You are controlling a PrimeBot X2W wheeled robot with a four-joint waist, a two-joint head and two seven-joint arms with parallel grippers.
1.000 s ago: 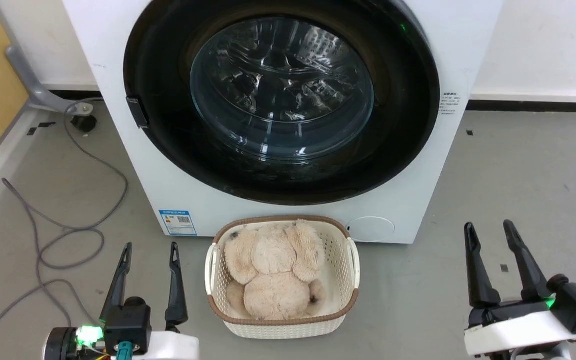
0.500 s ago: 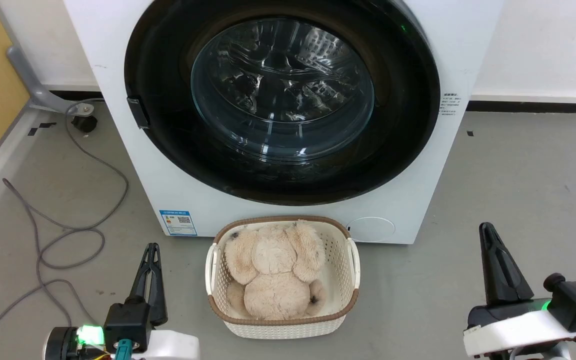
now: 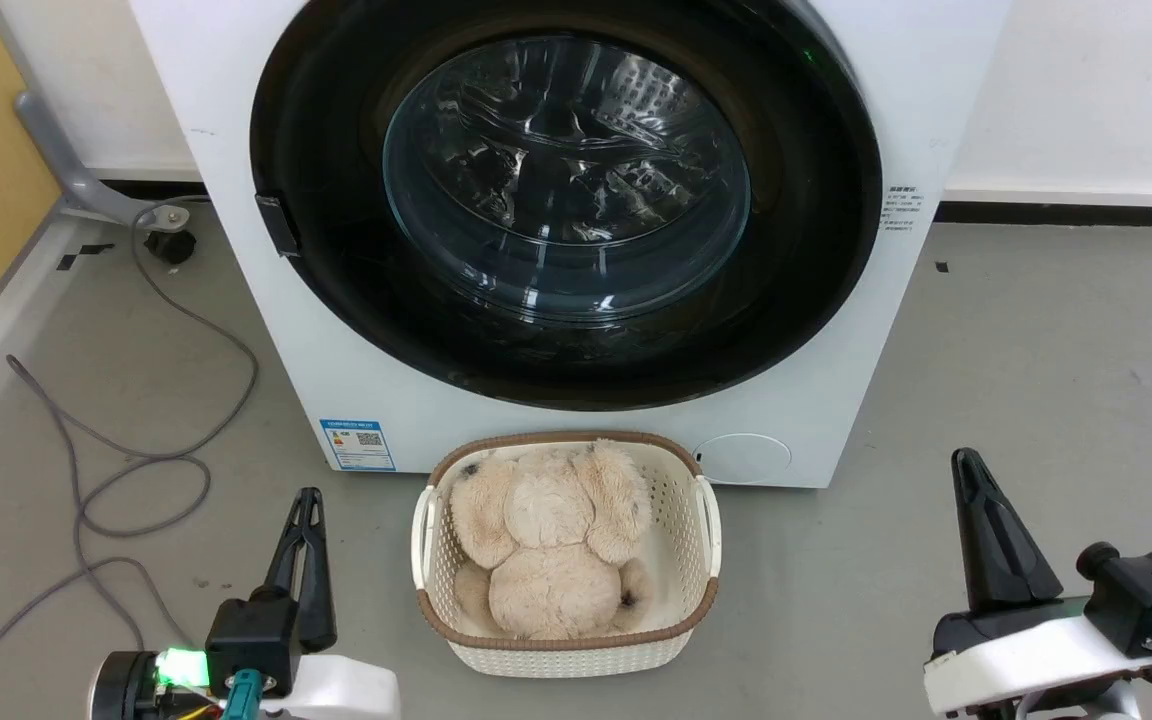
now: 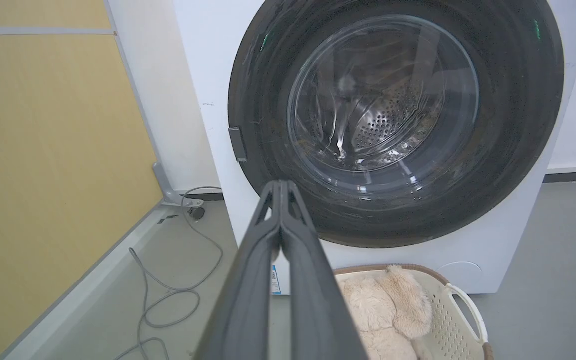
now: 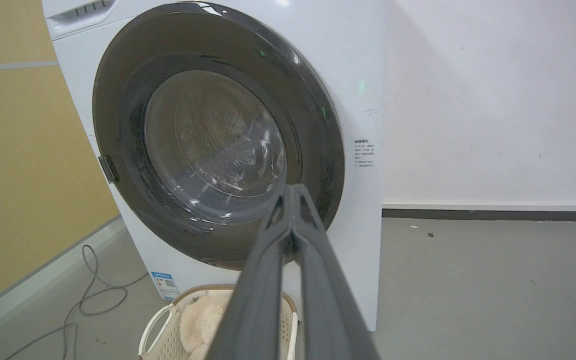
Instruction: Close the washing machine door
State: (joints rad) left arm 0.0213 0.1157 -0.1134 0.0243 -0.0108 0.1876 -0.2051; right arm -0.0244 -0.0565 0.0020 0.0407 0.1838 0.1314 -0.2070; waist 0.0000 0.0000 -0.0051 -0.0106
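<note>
Left end effector (image 3: 307,497) is hovering level, well above the floor, fingers pressed together, gripping nothing. From here the washing machine door (image 3: 566,200) is lying ahead and up-right; the left wrist view is looking straight at it past the pinched tips.

A dark tab (image 3: 277,224) is sitting on the door's left rim, the side closer to this arm.

Centre: the door is lying flat against the front of the washing machine (image 3: 416,420), black disc facing outward toward the robot, glass bulge at its middle. Being round, it is offering no long axis; only its face direction matters. No gap is showing at the rim, so the door is looking seated already. At most a confirming push straight into the face is remaining.

Below it, a basket (image 3: 708,540) holding a plush toy (image 3: 551,545) is standing against the machine's foot, between the two arms.

Right end effector (image 3: 966,462) is likewise pinched narrow and empty, sitting well apart from the door, which is lying ahead and up-left of it.
</note>
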